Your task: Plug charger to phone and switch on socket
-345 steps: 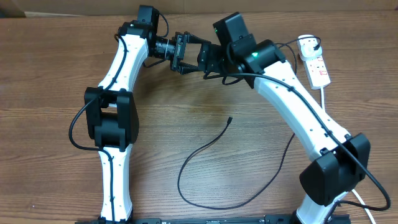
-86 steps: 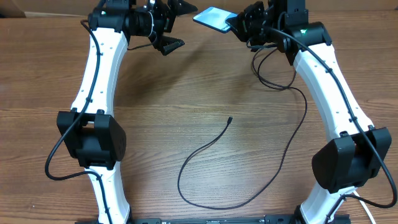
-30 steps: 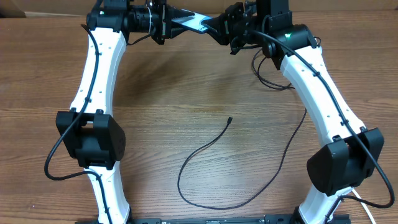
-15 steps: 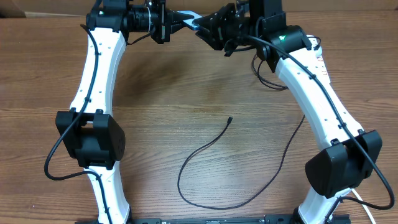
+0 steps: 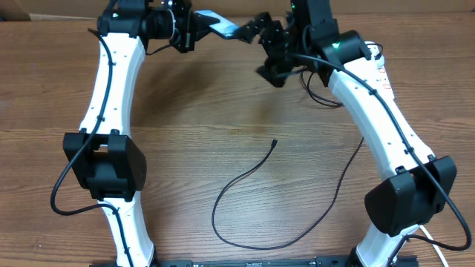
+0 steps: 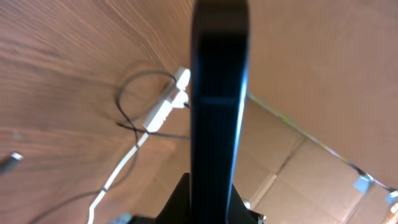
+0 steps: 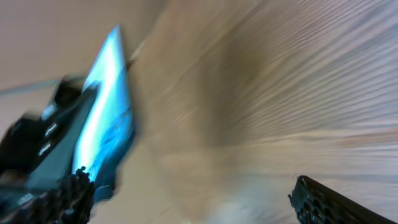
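Note:
The phone (image 5: pixel 220 24) hangs above the table's far edge, and my left gripper (image 5: pixel 194 27) is shut on one end of it. In the left wrist view the phone (image 6: pixel 217 93) stands edge-on as a dark bar rising from the left gripper (image 6: pixel 211 196). My right gripper (image 5: pixel 263 47) is open just right of the phone and apart from it. The right wrist view shows the phone's blue screen (image 7: pixel 109 99) to the left, with nothing in the right gripper (image 7: pixel 193 199). The charger (image 5: pixel 216 211) loops loose on the table, its connector tip (image 5: pixel 274 143) near the middle. The socket (image 5: pixel 383 68) lies at the far right, mostly hidden by my right arm.
The socket (image 6: pixel 168 102) and its thick white cord (image 6: pixel 118 171) lie on the wood with a thin black loop of cable (image 6: pixel 127 93) beside them. A cardboard wall (image 6: pixel 323 93) stands behind the table's far edge.
The right gripper has opened, let go of the phone and risen a little. The left gripper has shut on the phone and holds it alone.

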{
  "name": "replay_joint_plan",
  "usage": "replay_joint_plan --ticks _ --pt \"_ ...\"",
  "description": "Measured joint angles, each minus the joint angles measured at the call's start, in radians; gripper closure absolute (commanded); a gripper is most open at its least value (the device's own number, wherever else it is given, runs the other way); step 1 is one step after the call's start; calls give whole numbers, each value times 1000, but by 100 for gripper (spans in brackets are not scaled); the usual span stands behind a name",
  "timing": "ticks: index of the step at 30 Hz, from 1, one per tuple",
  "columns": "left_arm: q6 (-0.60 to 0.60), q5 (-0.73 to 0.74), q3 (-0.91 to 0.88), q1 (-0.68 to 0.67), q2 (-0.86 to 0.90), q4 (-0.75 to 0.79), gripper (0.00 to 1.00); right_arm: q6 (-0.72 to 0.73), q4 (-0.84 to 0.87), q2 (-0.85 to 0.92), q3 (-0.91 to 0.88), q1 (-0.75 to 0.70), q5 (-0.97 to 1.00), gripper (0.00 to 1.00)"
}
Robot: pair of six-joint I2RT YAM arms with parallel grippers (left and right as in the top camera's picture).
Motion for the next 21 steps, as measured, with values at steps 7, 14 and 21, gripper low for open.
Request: replay_joint_plan --ticks 7,14,21 --pt "185 -134 0 54 0 -111 96 -180 -166 0 0 -79 210 0" --pt "483 -341 0 47 0 -175 96 -319 -323 -1 0 -95 449 0" --pt "767 -404 0 -4 0 -183 96 -351 -329 -3 -21 -95 558 0"
